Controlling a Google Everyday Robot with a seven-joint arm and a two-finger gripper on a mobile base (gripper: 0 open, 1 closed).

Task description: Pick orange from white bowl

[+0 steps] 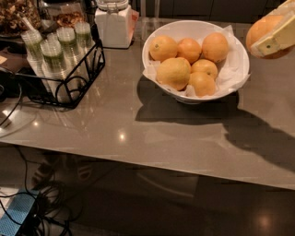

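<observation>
The white bowl (193, 28), lined with crinkled paper, stands at the back of the grey table and holds several yellow-orange fruits, with a big lemon-like one (173, 73) at the front left. My gripper (271, 38) is at the top right edge of the camera view, to the right of the bowl's rim and raised above the table. It is shut on the deep-orange orange (260, 31). One pale yellow finger (278, 39) lies across the front of the fruit. The arm is out of view.
A white square lidded jar (114, 23) stands behind the bowl to its left. A black wire rack (69, 78) with green-filled cups sits at the left. Dishes of food (18, 14) are at the back left. The table's front edge (138, 154) runs across the middle, with cables on the floor (27, 207).
</observation>
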